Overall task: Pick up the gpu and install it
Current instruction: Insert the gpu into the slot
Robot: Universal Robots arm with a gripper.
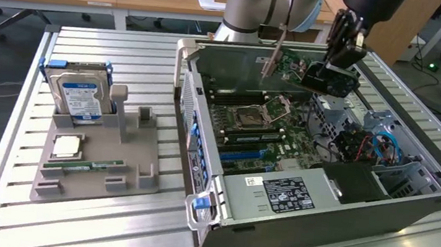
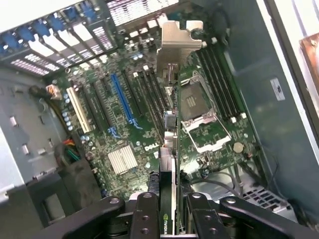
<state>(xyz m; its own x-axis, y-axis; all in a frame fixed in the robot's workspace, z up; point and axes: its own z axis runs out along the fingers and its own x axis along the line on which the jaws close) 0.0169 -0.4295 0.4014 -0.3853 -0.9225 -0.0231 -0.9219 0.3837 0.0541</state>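
The gripper (image 2: 169, 205) is closed narrowly on the gpu (image 2: 170, 149), clamping the thin card edge-on between its fingers; in the exterior view the gripper (image 1: 315, 78) holds the gpu (image 1: 289, 68) in the air above the open computer case (image 1: 300, 229), well clear of the motherboard (image 1: 262, 137); the card's metal bracket (image 2: 179, 40) leads, pointing toward the case's rear wall of slot covers. Seen from the wrist, the card's lower edge runs between the row of black slots and the processor socket (image 2: 200, 115), with the long blue slot (image 2: 121, 99) off to one side. The likely hazards: a card coming down out of line with its slot could strike the socket or nearby components; the bracket could snag the case wall; a grip this slim may let the card twist under insertion force. On the table (image 1: 92, 230), a grey holder (image 1: 140, 152) keeps the hard drive (image 1: 81, 95) and memory stick (image 1: 83, 166).
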